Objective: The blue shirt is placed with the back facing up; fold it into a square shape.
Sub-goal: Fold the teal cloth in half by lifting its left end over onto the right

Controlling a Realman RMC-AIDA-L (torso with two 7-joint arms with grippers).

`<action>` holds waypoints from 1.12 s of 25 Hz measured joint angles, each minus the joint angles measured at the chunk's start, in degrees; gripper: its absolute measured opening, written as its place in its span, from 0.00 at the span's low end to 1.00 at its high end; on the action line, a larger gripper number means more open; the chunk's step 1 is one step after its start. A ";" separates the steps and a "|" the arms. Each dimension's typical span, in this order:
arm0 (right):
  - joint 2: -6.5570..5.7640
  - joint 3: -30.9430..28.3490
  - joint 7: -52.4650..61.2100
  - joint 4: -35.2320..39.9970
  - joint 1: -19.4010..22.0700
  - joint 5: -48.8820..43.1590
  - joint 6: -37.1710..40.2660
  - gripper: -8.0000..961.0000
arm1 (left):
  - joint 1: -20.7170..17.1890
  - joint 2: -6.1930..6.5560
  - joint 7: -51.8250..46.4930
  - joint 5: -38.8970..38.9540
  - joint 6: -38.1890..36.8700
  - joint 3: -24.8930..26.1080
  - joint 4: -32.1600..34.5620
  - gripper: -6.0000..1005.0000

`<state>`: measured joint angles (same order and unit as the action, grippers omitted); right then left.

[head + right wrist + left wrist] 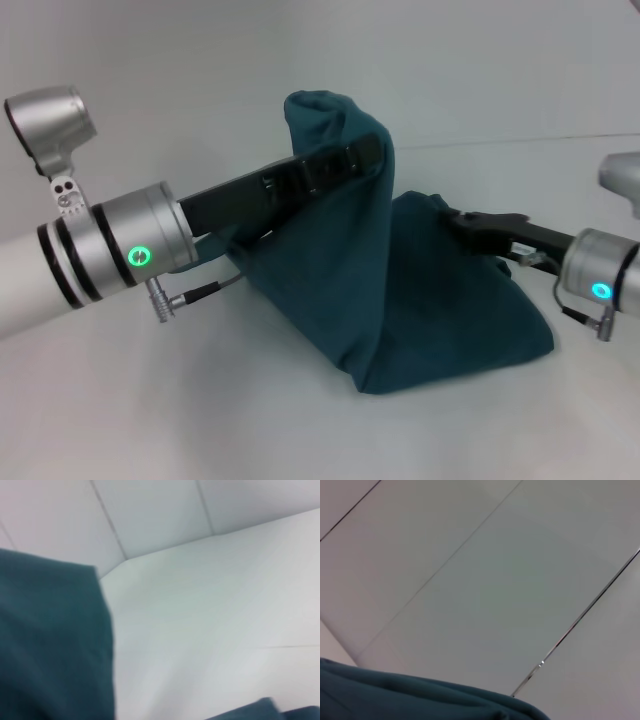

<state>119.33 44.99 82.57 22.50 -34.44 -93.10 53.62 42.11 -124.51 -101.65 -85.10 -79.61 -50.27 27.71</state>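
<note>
Your left hand (pixel 365 155) has the blue shirt (pixel 420 290) draped over its tip, lifted off the white surface (pixel 250 420); your right hand (pixel 470 222) is buried in the fabric's lower side. Your left hand grips the shirt; you cannot tell the right grip.

The blue shirt (pixel 420 300) sits mid-counter (pixel 200 420), its lower edge resting on the surface while one part is lifted into a peak at its left. The left gripper (pixel 345 160) reaches in from the left, up at that peak, fabric draped over its tip. The right gripper (pixel 470 222) comes from the right, lower, against the shirt's right side.
</note>
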 joint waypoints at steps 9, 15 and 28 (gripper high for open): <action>-0.87 -1.98 0.03 1.20 2.39 0.08 0.05 0.01 | 4.78 -0.20 3.58 1.55 3.90 -0.17 -6.70 0.12; -1.56 -2.02 0.24 1.32 2.98 0.12 0.85 0.01 | 7.37 -0.22 5.11 2.14 6.04 -0.18 -9.68 0.13; -2.14 -6.45 1.56 1.75 6.65 0.11 0.53 0.01 | 11.22 -0.20 7.01 2.79 9.04 -5.12 -12.87 0.32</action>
<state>117.19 38.55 84.13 24.25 -27.80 -92.98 54.15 53.33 -124.72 -94.64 -82.31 -70.57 -55.39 14.84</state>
